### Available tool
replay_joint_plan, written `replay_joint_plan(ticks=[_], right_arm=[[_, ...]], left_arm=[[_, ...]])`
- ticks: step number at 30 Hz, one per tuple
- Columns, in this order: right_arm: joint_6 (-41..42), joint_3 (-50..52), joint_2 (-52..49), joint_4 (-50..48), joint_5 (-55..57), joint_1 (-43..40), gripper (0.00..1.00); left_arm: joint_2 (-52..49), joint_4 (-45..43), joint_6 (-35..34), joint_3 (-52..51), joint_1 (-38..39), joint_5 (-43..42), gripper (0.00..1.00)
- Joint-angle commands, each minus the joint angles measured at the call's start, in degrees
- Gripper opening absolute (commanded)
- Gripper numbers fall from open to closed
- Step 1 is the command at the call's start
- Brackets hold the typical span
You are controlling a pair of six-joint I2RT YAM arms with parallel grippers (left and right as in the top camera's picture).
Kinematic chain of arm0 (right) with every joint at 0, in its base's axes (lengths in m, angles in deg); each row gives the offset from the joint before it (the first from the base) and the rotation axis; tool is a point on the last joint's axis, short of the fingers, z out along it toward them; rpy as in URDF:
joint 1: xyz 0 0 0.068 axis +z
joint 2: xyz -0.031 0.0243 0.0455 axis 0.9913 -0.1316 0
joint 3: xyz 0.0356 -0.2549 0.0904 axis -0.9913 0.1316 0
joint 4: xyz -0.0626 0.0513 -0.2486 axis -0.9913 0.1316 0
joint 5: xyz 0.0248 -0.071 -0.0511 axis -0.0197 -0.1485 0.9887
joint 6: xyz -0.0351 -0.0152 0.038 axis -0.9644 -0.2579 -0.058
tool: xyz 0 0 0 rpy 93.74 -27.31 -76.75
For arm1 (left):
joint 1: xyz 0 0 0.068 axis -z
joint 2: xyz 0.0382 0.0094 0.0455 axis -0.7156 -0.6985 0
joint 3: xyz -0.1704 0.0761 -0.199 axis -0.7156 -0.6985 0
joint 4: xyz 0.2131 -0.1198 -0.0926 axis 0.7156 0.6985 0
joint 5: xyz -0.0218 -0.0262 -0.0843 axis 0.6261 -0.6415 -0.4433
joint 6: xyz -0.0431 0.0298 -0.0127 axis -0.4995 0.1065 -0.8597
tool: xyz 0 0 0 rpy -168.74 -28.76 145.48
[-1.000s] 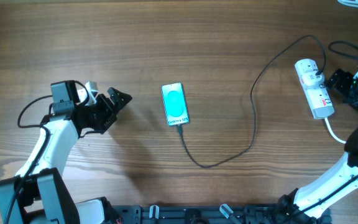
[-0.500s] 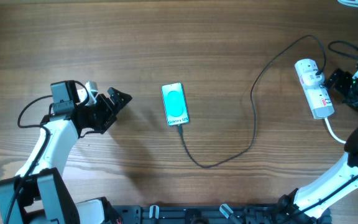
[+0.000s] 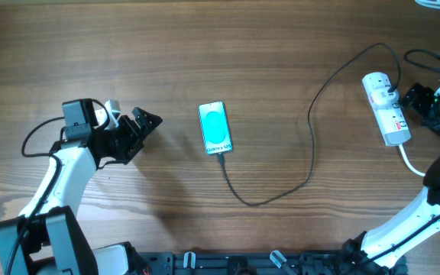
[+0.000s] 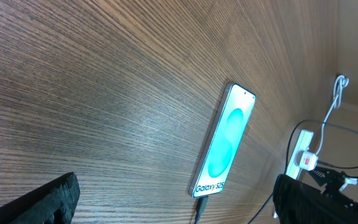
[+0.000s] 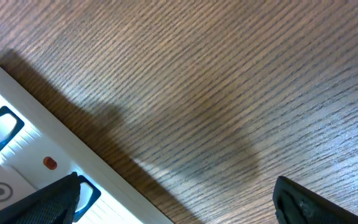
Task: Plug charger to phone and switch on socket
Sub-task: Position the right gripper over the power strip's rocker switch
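The phone (image 4: pixel 224 148) reads "Galaxy S25"; the left end effector (image 4: pixel 176 198) and right end effector (image 5: pixel 176 190) gape wide, empty.

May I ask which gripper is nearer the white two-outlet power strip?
Right: the right gripper sits beside the white power strip; the left gripper is far to its left.

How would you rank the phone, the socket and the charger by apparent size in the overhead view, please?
1. charger, longest by far, though thin.
2. socket.
3. phone, slightly smaller than the socket.
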Motion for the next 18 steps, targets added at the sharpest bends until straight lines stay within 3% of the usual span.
replay_joint_plan(ticks=[1, 18], right_arm=[[0.9, 0.4, -0.7, -0.6, 0.7, 0.1, 1.0], [0.7, 0.4, -0.7, -0.9, 0.7, 0.1, 1.0]], left_arm=[[0.0, -0.2, 1.3, 0.2, 0.2, 0.2, 1.0], [0.0, -0.2, 1.3, 0.2, 0.2, 0.2, 1.0]])
